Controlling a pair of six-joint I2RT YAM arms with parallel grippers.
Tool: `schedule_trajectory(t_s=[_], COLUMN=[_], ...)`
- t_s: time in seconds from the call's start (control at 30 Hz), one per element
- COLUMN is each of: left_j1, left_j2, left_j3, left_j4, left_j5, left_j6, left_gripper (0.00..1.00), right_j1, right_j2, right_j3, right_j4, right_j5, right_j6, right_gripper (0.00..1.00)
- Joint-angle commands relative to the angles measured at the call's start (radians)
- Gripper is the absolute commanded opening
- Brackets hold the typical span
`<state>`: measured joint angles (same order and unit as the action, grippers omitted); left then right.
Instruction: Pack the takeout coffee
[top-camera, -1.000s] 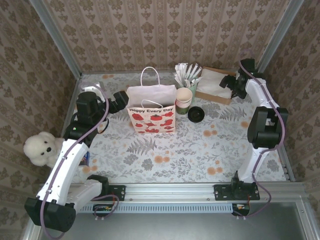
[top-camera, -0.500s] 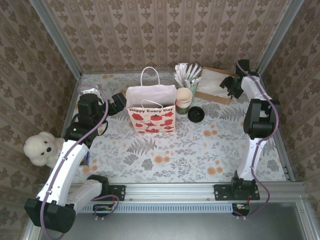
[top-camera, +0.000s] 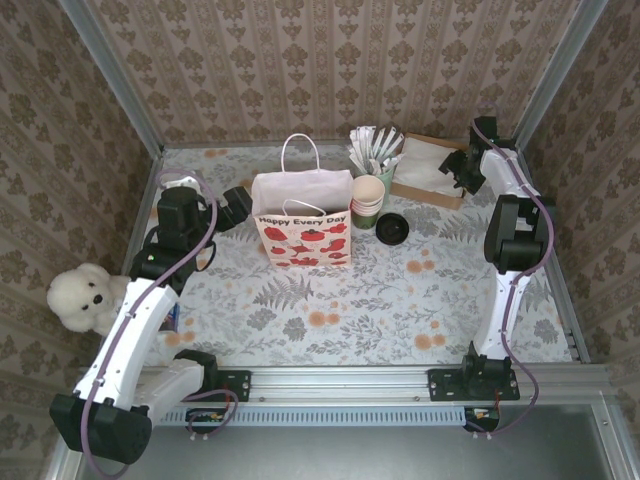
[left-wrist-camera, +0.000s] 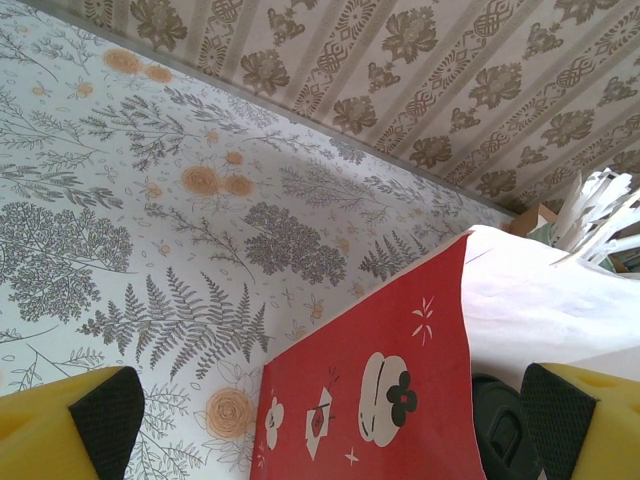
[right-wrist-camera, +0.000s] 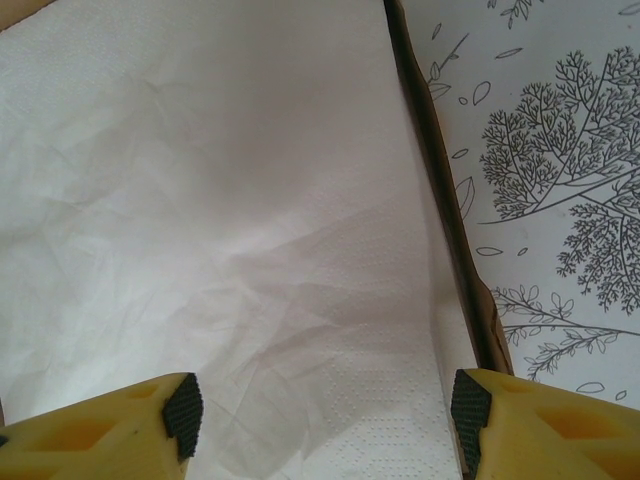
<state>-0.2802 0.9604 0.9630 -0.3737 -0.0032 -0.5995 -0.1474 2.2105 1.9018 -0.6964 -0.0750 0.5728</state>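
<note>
Top external view: within the last second the right arm has pulled its elbow in toward the back wall and now stands steeper, with the right gripper (top-camera: 458, 170) above the box (top-camera: 432, 193) of napkins (top-camera: 425, 158). Its pads stand apart over the top sheet and grip nothing. I judge a napkin comes next, as an extra for the bag (top-camera: 302, 215). The left gripper (top-camera: 240, 203) has hardly moved; spread wide and empty, it waits just beside the bag's red side. Low behind that side, a dark round shape (left-wrist-camera: 497, 432) may be the lid of the coffee cup; I cannot tell for sure. The napkins are soft, creased and dimpled along the edge. The box is thin brown card, and the bag is stiff, smooth paper.
</note>
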Motion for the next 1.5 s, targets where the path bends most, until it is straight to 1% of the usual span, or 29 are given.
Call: schedule_trajectory(t_s=[0.0,0.2,0.33,0.47,0.53,0.6,0.77,1.03,1.07,1.37,1.47], left_j1=[-0.001,0.0,0.0,0.0,0.001,0.0,0.0,-0.001,-0.001,0.0,-0.001], left_j2=[0.01,0.015,0.014,0.009,0.007,0.005,0.005,0.002,0.001,-0.004,-0.009], left_j3=[0.012,0.015,0.011,0.001,0.0,-0.001,-0.001,-0.006,-0.007,-0.01,-0.015], left_j4=[-0.008,-0.012,-0.013,-0.014,-0.016,-0.016,-0.018,-0.016,-0.016,-0.015,-0.008], left_j5=[-0.018,-0.025,-0.024,-0.025,-0.028,-0.029,-0.026,-0.024,-0.024,-0.025,-0.027], left_j6=[-0.006,0.006,0.003,0.0,0.0,0.0,-0.002,-0.006,-0.006,-0.001,0.0], left_gripper=[1.0,1.0,1.0,1.0,1.0,1.0,1.0,1.0,1.0,1.0,1.0], right_j1=[0.008,0.013,0.017,0.019,0.019,0.019,0.019,0.019,0.019,0.019,0.019], right_j2=[0.04,0.049,0.054,0.053,0.051,0.04,-0.017,-0.153,-0.167,-0.274,-0.307], right_j3=[0.028,0.025,0.025,0.029,0.027,0.018,-0.03,-0.144,-0.155,-0.252,-0.278], right_j4=[-0.045,-0.034,-0.025,-0.025,-0.024,-0.015,0.045,0.199,0.213,0.332,0.335], right_j5=[0.037,0.028,0.018,0.019,0.024,0.022,0.027,0.037,0.038,0.031,0.044], right_j6=[0.012,0.016,0.015,0.012,0.01,0.006,-0.004,-0.007,-0.005,-0.004,-0.004], right_gripper=[0.74,0.73,0.66,0.64,0.58,0.5,0.25,0.01,0.0,0.0,0.0])
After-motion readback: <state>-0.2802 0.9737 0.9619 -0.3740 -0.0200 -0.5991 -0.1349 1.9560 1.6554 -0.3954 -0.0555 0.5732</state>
